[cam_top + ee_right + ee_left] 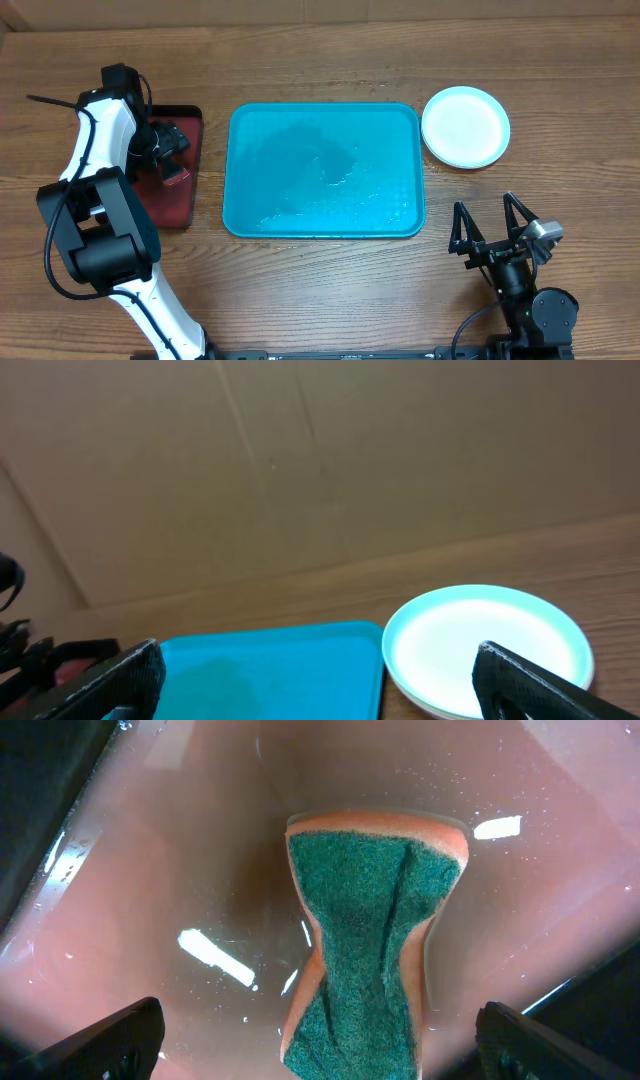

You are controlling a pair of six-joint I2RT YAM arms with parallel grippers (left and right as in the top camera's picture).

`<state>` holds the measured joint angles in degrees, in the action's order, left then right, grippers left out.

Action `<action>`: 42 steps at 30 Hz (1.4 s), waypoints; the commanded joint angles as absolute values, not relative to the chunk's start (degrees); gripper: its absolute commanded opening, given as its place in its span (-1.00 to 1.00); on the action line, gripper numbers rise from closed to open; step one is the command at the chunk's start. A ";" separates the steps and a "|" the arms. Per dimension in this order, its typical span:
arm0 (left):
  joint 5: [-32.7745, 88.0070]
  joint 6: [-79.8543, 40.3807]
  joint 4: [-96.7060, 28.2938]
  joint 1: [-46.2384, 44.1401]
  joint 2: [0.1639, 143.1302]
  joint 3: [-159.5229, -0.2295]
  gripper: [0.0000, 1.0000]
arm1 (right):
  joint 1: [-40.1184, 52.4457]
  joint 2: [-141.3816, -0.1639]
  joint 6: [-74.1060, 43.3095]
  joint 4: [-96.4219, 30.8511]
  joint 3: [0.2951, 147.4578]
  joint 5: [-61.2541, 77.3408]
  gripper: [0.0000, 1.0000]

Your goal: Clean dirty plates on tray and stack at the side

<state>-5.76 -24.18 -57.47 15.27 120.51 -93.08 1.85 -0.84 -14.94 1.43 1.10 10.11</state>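
Left gripper (168, 150) spread wide over green-faced orange sponge (370, 920), left of bright teal-blue rectangular plastic tray (236, 215); I'd lift straight up.

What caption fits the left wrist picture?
Left tool, open, above a pinched green-topped sponge lying on the wet dark red tray.

My overhead camera is looking straight down on the brown wooden table (330, 290), while my left wrist camera is staring down from close into the dark red plastic tray (150, 840), which both views are showing. My right wrist camera is looking low and forward across the table, sharing the teal-blue plastic tray (325, 170) and round white plastic plate (465, 127) with the overhead.
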 commanded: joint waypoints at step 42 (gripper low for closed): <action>-5.93 -24.23 -57.58 15.40 120.62 -94.35 1.00 | 1.43 -0.16 -14.11 -4.67 0.45 2.09 1.00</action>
